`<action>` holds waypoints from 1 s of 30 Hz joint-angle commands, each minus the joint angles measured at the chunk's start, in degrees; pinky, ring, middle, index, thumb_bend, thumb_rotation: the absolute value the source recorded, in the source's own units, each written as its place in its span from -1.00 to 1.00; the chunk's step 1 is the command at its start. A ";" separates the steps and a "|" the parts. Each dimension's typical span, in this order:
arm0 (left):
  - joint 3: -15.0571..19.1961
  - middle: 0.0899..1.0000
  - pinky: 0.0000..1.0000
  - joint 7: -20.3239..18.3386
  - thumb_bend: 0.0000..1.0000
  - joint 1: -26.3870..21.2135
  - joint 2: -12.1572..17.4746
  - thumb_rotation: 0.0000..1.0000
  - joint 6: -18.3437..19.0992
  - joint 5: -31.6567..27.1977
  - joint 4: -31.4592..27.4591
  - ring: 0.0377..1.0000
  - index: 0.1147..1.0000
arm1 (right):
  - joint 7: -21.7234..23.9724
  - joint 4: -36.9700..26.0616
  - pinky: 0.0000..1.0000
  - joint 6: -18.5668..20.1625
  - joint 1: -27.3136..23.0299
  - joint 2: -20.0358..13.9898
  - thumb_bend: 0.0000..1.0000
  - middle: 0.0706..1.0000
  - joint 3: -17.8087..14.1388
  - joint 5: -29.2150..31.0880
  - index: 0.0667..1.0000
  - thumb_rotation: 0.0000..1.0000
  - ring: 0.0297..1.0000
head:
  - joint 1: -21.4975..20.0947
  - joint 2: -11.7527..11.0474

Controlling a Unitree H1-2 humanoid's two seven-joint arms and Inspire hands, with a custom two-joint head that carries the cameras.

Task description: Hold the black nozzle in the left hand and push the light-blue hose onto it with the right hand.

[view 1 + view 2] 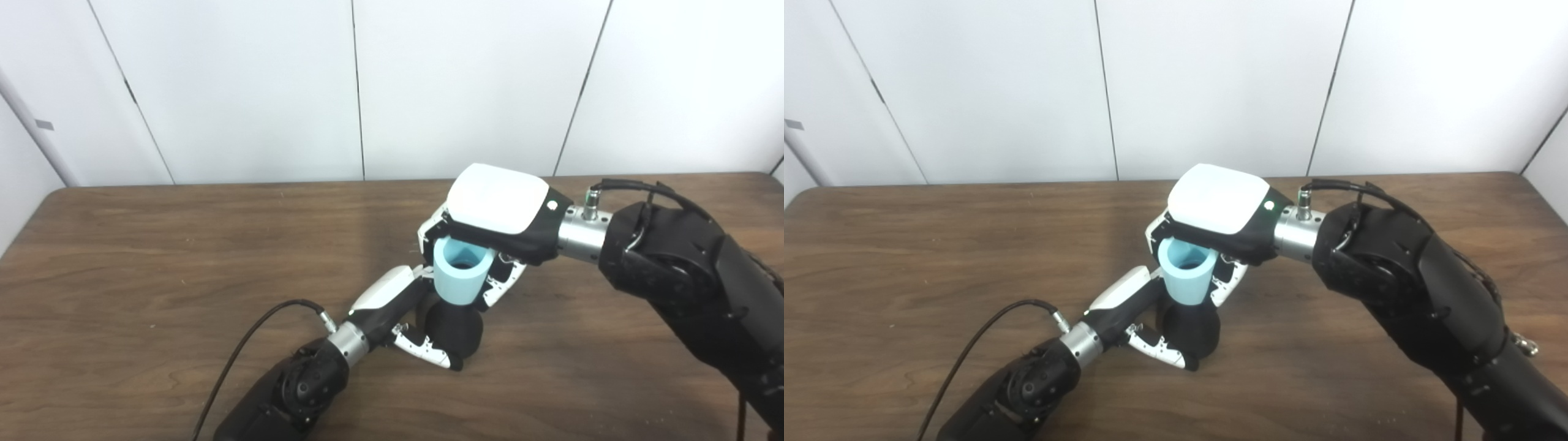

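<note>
The black nozzle (454,329) stands upright on the wooden table (153,257), flared at its base. My left hand (401,312) is wrapped around its lower part, thumb in front. The light-blue hose (460,271), a short open tube, sits upright over the nozzle's top, and its lower end meets the black cone. My right hand (496,220) reaches in from the right and is shut on the hose, its fingers (507,282) along the tube's sides. The nozzle's tip is hidden inside the hose.
A black cable (257,331) loops from my left wrist over the table. White wall panels (367,86) rise behind the far table edge. My right forearm (692,282) crosses the table's right side.
</note>
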 commanded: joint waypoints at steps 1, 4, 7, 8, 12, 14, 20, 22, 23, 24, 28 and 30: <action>-3.44 0.60 1.00 -9.10 0.04 6.41 3.52 -0.87 8.65 2.23 5.66 0.96 -0.18 | 7.31 0.80 -0.44 1.14 0.56 -3.46 0.02 -0.15 2.09 -2.27 0.01 -1.00 -0.29 | -0.03 0.08; -3.45 0.60 1.00 -9.14 0.04 6.40 3.52 -0.87 8.74 2.17 5.55 0.96 -0.18 | 8.50 0.06 -0.50 1.98 0.27 -3.70 0.02 -0.17 1.89 -2.24 0.01 -1.00 -0.31 | -0.04 0.07; -3.43 0.60 1.00 -9.16 0.04 6.46 3.56 -0.87 8.76 2.10 5.37 0.96 -0.18 | 9.11 -0.28 -0.58 2.36 0.04 -3.92 0.02 -0.19 1.62 -1.79 0.00 -1.00 -0.33 | -0.06 0.11; -3.42 0.60 1.00 -9.18 0.04 6.47 3.57 -0.87 8.75 2.06 5.35 0.96 -0.18 | 9.19 -0.31 -0.59 2.36 -0.06 -4.01 0.02 -0.19 1.54 -1.69 0.00 -1.00 -0.34 | -0.06 0.11; -3.36 0.60 1.00 -9.19 0.04 6.42 3.56 -0.87 8.70 1.95 5.50 0.96 -0.18 | 8.13 0.11 -0.56 1.41 0.28 -4.38 0.02 -0.19 1.02 -0.84 0.00 -1.00 -0.32 | 0.01 0.18; -3.38 0.60 1.00 -9.19 0.04 6.42 3.56 -0.87 8.72 1.98 5.47 0.96 -0.17 | 8.06 -0.01 -0.55 1.44 0.42 -4.44 0.02 -0.19 0.94 -0.76 0.01 -1.00 -0.32 | 0.02 0.22; -3.32 0.60 1.00 -9.04 0.04 6.44 3.56 -0.87 8.62 1.98 5.65 0.96 -0.17 | 8.23 -0.12 -0.47 2.68 1.33 -4.56 0.02 -0.18 0.20 1.76 0.01 -1.00 -0.29 | -0.06 0.22; -3.31 0.60 1.00 -9.04 0.04 6.45 3.53 -0.87 8.64 1.97 5.68 0.96 -0.17 | 8.03 -0.06 -0.46 3.15 1.65 -4.48 0.02 -0.18 0.08 2.42 0.01 -1.00 -0.29 | -0.06 0.22; -3.31 0.59 1.00 -9.04 0.04 6.45 3.53 -0.87 8.64 1.98 5.68 0.96 -0.17 | 7.93 -0.06 -0.46 3.27 1.70 -4.50 0.02 -0.18 0.11 2.56 0.01 -1.00 -0.28 | -0.06 0.22; -3.32 0.59 1.00 -9.09 0.04 6.51 3.56 -0.87 8.81 2.01 5.44 0.96 -0.17 | 7.32 0.14 -0.46 3.14 2.11 -4.38 0.02 -0.18 0.02 2.91 0.01 -1.00 -0.28 | 0.07 0.26; -3.36 0.59 1.00 -9.26 0.04 6.66 3.62 -0.87 9.19 2.11 4.86 0.96 -0.17 | 5.99 0.70 -0.44 2.32 2.68 -4.46 0.02 -0.17 -0.33 3.57 0.01 -1.00 -0.27 | -0.04 0.36; -3.36 0.59 1.00 -9.30 0.04 6.64 3.61 -0.87 9.20 2.11 4.86 0.96 -0.17 | 6.18 0.72 -0.40 2.31 2.25 -4.85 0.03 -0.15 -0.53 3.51 0.00 -1.00 -0.25 | -0.04 0.36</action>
